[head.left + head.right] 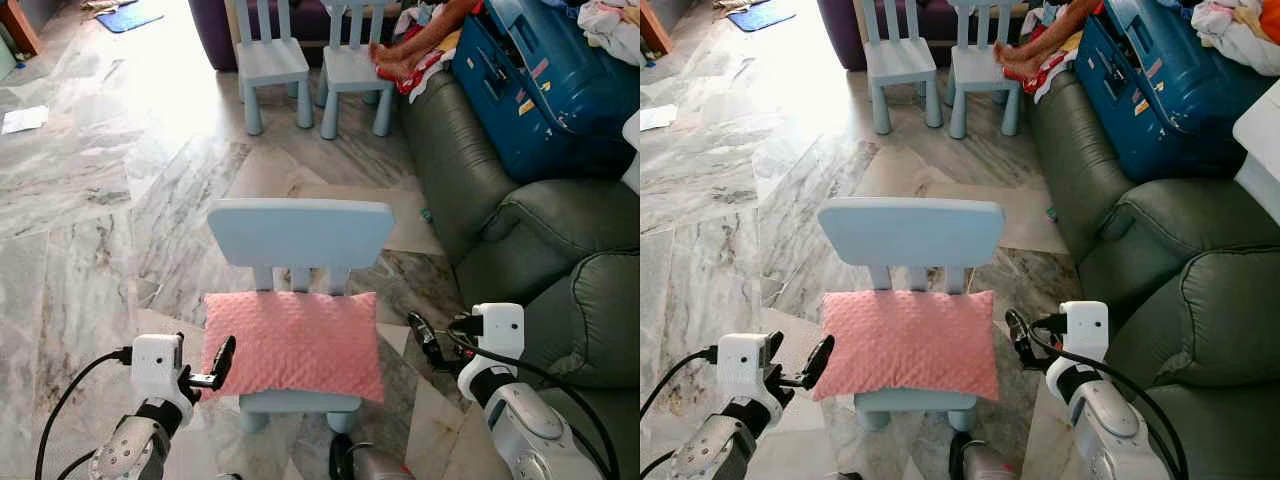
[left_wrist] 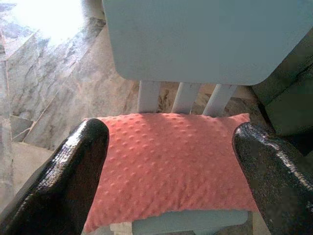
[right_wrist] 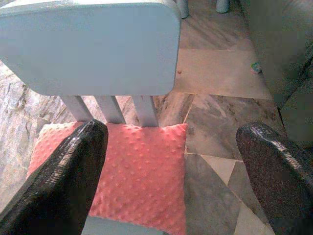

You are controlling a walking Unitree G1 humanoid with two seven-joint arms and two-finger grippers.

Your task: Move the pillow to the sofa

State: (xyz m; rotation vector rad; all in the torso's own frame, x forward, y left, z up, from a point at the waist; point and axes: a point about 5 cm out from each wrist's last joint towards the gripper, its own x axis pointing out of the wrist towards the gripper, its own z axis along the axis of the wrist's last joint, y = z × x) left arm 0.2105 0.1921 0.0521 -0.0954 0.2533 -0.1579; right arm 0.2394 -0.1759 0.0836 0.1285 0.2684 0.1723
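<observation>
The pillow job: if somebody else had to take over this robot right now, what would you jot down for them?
Left end effector: open, empty, at the pillow's left edge.
Right end effector: open, empty, just off its right edge.
Pillow: pink, lying flat on the seat of the small blue chair.
Sofa: grey-green, to the robot's right; a blue suitcase lies on its far end.
Done: arms set either side of the pillow.
Left: grasp, lift, carry to the sofa.

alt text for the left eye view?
A pink pillow lies on a small light-blue chair, with the left end effector and right end effector open on either side of it. A dark green sofa stands on the right.
</observation>
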